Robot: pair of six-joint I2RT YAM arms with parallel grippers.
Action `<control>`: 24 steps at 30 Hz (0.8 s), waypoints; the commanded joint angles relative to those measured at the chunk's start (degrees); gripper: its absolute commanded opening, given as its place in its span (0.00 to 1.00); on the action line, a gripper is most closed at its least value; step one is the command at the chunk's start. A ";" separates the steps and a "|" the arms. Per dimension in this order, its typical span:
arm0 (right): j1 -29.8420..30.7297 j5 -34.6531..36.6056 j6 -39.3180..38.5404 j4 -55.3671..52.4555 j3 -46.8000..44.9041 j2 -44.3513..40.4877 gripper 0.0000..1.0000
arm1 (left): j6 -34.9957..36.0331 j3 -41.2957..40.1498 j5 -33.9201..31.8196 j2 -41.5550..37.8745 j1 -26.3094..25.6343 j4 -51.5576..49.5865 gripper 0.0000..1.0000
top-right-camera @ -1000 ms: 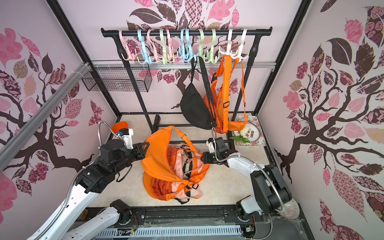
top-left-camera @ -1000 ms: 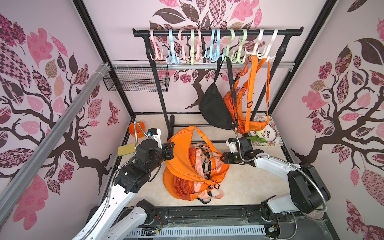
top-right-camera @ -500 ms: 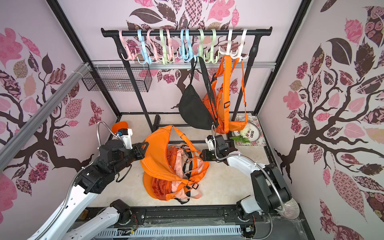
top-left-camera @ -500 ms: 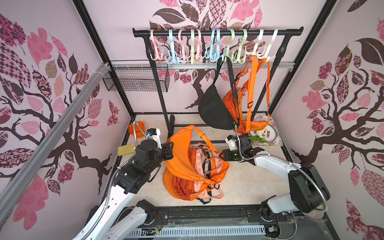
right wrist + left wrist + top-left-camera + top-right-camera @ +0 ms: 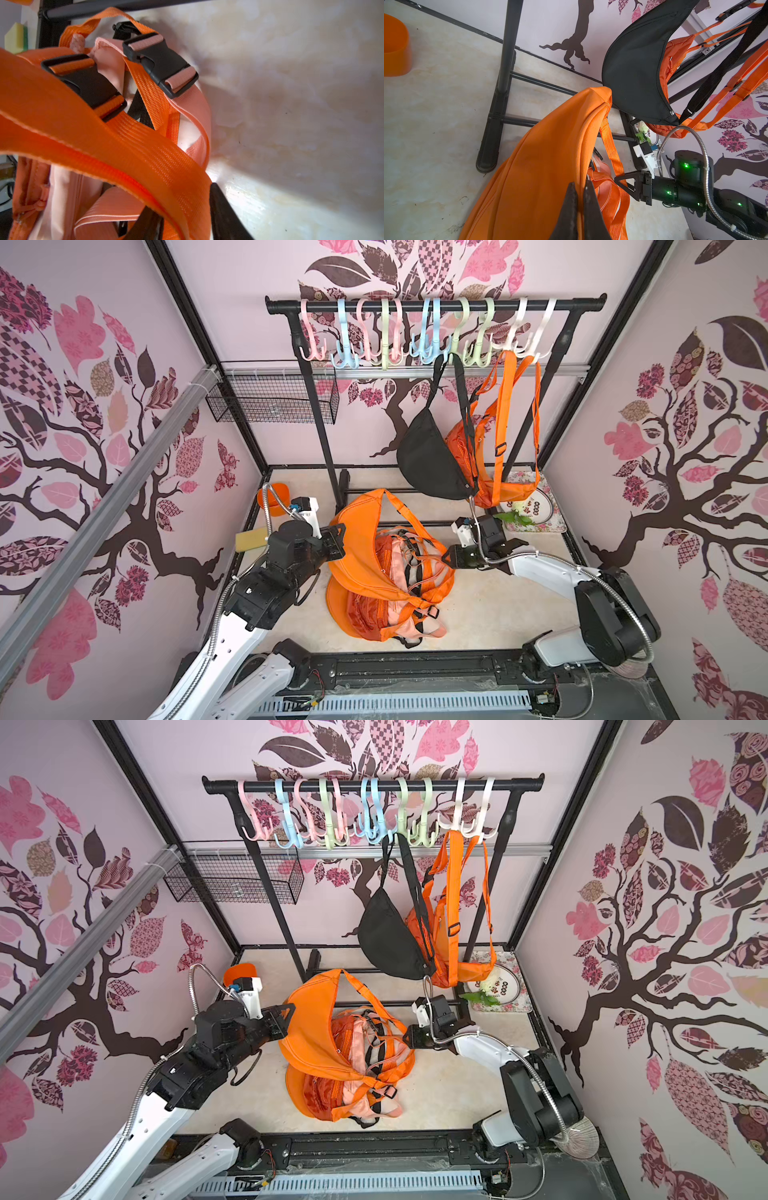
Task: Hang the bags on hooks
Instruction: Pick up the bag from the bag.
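The orange bag (image 5: 365,556) (image 5: 316,1036) is lifted at its left edge above a heap of orange and pink bags (image 5: 399,614). My left gripper (image 5: 338,537) (image 5: 579,185) is shut on its fabric (image 5: 546,155). On the right side of the heap, my right gripper (image 5: 446,558) (image 5: 180,196) has an orange strap (image 5: 145,158) filling the gap between its fingers. The pastel hooks (image 5: 415,327) hang on the black rail at the back. A black bag (image 5: 428,460) and an orange bag (image 5: 498,485) hang from hooks on the right.
The rack's left post (image 5: 328,456) and floor bars stand just behind the heap. A wire basket (image 5: 272,404) is fixed at back left. An orange bowl (image 5: 272,493) and a yellow sponge (image 5: 249,540) sit at the left, a floral tray (image 5: 536,506) at back right.
My right gripper's jaws have narrowed around the orange strap beside the heap. The left gripper still holds the orange bag in the same place.
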 commanded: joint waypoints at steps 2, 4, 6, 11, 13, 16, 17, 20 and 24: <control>0.10 1.23 0.11 -1.38 0.62 -2.82 0.04 | 0.65 1.68 -0.92 -0.32 0.40 1.61 0.00; 0.10 1.62 0.04 -2.59 1.73 -3.56 0.01 | 0.63 1.68 -0.94 -0.32 0.36 1.72 0.00; 0.23 2.02 -0.26 -4.38 3.37 -4.50 0.02 | 0.68 1.63 -0.97 -0.28 0.35 2.03 0.00; 0.20 5.41 -1.36 -8.81 8.15 -8.78 0.00 | 1.49 0.13 -0.90 -2.24 0.40 5.49 0.00; 0.20 6.53 -2.04 -10.17 11.22 -10.95 0.00 | 1.81 -0.67 -1.29 -3.69 0.33 7.95 0.00; 0.20 7.95 -2.35 -11.13 16.31 -13.98 0.00 | 1.88 -2.33 -1.49 -5.94 0.38 12.87 0.00; 0.15 8.31 -2.47 -10.86 17.70 -14.88 0.00 | 1.98 -2.72 -1.58 -6.61 0.32 14.41 0.00; 0.24 9.28 -3.28 -9.39 22.98 -16.97 0.00 | 2.53 -3.80 -2.34 -8.91 0.33 19.06 0.00; 0.21 12.11 -5.09 -8.29 32.80 -15.52 0.00 | 3.35 -5.53 -4.01 -11.97 0.34 25.59 0.00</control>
